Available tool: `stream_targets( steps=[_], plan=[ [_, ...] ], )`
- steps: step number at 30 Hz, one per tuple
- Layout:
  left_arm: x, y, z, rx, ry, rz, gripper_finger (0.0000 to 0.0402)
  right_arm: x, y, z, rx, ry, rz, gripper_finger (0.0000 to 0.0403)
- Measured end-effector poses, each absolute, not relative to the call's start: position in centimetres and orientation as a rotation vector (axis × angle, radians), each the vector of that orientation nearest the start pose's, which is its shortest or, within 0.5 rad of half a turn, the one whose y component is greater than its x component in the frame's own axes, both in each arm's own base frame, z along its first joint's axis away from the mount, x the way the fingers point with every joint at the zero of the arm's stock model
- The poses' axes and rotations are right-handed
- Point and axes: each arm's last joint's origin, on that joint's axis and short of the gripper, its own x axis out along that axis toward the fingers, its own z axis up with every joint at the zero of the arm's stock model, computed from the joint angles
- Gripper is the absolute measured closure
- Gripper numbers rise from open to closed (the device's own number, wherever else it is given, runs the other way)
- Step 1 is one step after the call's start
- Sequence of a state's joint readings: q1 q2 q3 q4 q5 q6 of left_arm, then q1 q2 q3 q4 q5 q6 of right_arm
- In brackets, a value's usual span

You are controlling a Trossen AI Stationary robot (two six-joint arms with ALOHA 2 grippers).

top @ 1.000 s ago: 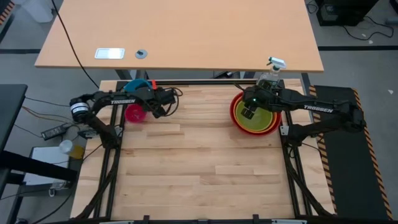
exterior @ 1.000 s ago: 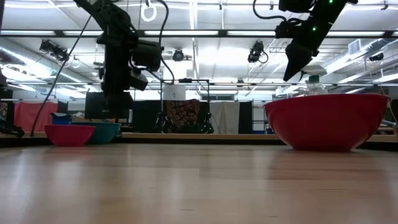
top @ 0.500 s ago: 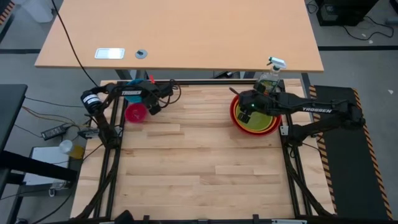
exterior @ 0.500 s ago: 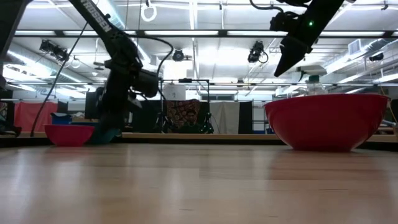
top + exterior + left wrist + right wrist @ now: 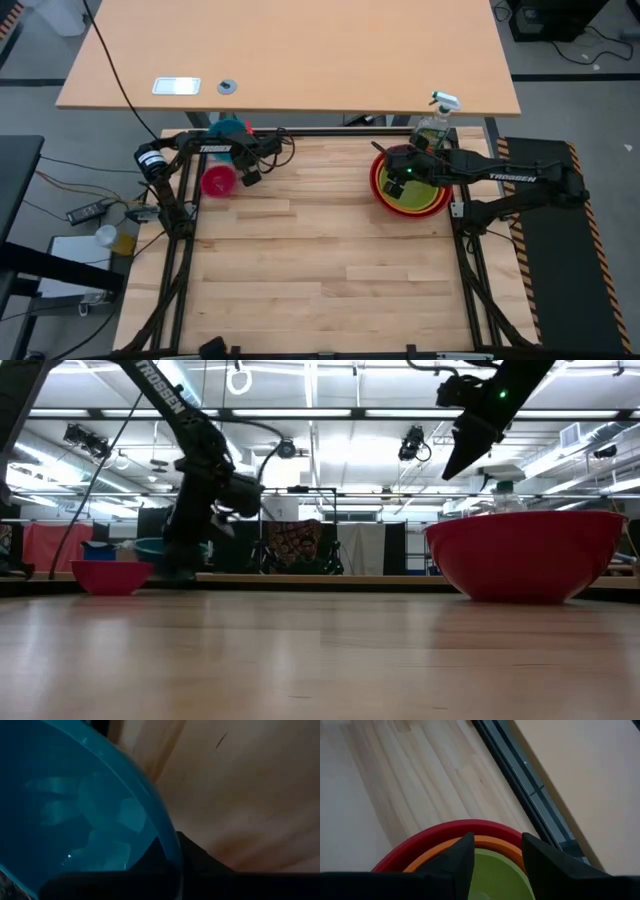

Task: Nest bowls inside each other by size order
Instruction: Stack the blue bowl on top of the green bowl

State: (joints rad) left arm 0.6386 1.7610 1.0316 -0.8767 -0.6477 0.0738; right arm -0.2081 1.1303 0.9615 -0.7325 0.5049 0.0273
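The blue bowl (image 5: 228, 129) (image 5: 152, 546) is at the table's far left, and my left gripper (image 5: 241, 148) is shut on it. In the left wrist view the blue bowl (image 5: 75, 805) fills the left part of the picture. The pink bowl (image 5: 218, 181) (image 5: 110, 576) sits on its base just nearer. At the far right the lime green bowl (image 5: 424, 194) sits inside the orange bowl (image 5: 485, 842), which sits inside the red bowl (image 5: 377, 187) (image 5: 522, 555). My right gripper (image 5: 401, 172) (image 5: 495, 865) hangs open above this stack. My left gripper pinches the blue bowl's rim (image 5: 172, 851), with one finger (image 5: 150, 862) inside the bowl, seen through its wall, and the other finger (image 5: 202, 857) outside. The fingers come from above, pointing steeply down. Whether the bowl's base is off the table I cannot tell.
A clear spray bottle (image 5: 436, 116) (image 5: 505, 495) stands at the far edge just behind the red bowl. A black rail (image 5: 320, 132) runs along the table's far edge. Bare wood (image 5: 320, 260) covers the table's middle and near half.
My left gripper has gone down and toward the table's far left corner and has taken hold of the blue bowl's rim. The blue bowl's rim now stands higher than before. My right gripper has drifted slightly toward the table's left, above the stack.
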Motion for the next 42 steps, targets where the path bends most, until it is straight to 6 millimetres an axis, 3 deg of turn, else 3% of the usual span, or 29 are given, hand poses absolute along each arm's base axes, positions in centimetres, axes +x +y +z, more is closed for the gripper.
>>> stream_targets(
  steps=[3,5,10,13,17,23,26,37,42],
  plan=[
    [24.3,17.8,16.3,0.195,1.704,0.801,0.0395,20.0,-5.6,29.5,-0.068,0.86,-0.666,0.0233],
    [26.3,16.6,17.0,0.331,1.667,0.631,0.0396,19.3,-5.3,30.0,-0.012,0.83,-0.628,0.0233],
    [32.4,11.9,18.9,0.797,1.406,0.217,0.0396,17.8,-4.6,30.3,0.12,0.825,-0.632,0.0233],
    [35.2,8.8,20.4,1.068,1.213,0.085,0.0396,17.3,-3.8,30.1,0.117,0.895,-0.538,0.0233],
    [37.6,6.6,22.7,1.243,0.978,0.01,0.0396,16.7,-2.7,30.2,0.133,0.903,-0.505,0.0233],
    [40.0,6.0,27.1,1.263,0.728,-0.028,0.0396,14.9,-1.7,30.8,0.213,0.841,-0.598,0.0233],
    [41.7,6.2,28.0,1.262,0.688,-0.037,0.0396,14.3,-1.2,31.1,0.217,0.827,-0.588,0.0233],
    [49.9,7.1,25.6,1.202,0.564,-0.17,0.0396,11.2,-0.5,35.6,0.158,0.365,-0.45,0.0233],
    [53.1,7.7,24.3,1.151,0.501,-0.174,0.0396,10.6,-0.6,36.6,0.148,0.267,-0.435,0.0233]
  ],
)
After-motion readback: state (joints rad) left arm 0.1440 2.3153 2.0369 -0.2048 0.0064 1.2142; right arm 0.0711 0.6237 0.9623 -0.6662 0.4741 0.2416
